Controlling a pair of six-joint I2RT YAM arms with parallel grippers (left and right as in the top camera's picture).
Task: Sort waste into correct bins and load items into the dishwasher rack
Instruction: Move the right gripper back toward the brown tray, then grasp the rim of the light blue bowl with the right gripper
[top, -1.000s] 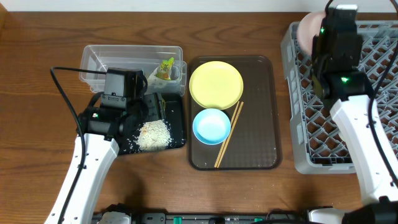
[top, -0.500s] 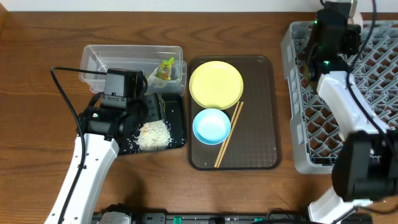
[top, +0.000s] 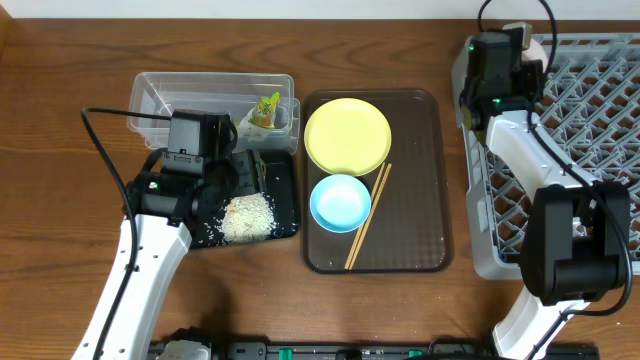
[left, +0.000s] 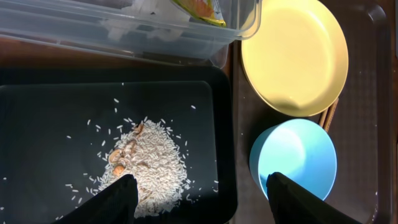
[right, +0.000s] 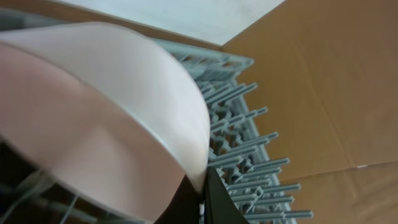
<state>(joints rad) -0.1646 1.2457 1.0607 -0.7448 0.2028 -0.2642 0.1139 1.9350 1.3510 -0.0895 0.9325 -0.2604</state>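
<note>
Smooth pale-pink bowl (right: 93, 137), grey pegged rack (right: 239, 149) behind

Waste binned, dishes mostly unracked

Wrapper (top: 266, 108) in the clear tub (top: 160, 88), rice heap (top: 247, 216) in the black tray (top: 284, 190); yellow plate (top: 347, 136), blue bowl (top: 340, 202) and chopsticks (top: 368, 217) lie together left of the grey rack (top: 590, 110) — pinkish bowl (right: 112, 124) tilted over its pegs.

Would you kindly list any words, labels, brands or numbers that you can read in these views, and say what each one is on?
None can be read.
The green-and-white wrapper in the clear tub carries coloured print, but it is too small and blurred to make out.
Nothing else in view shows lettering.
</note>
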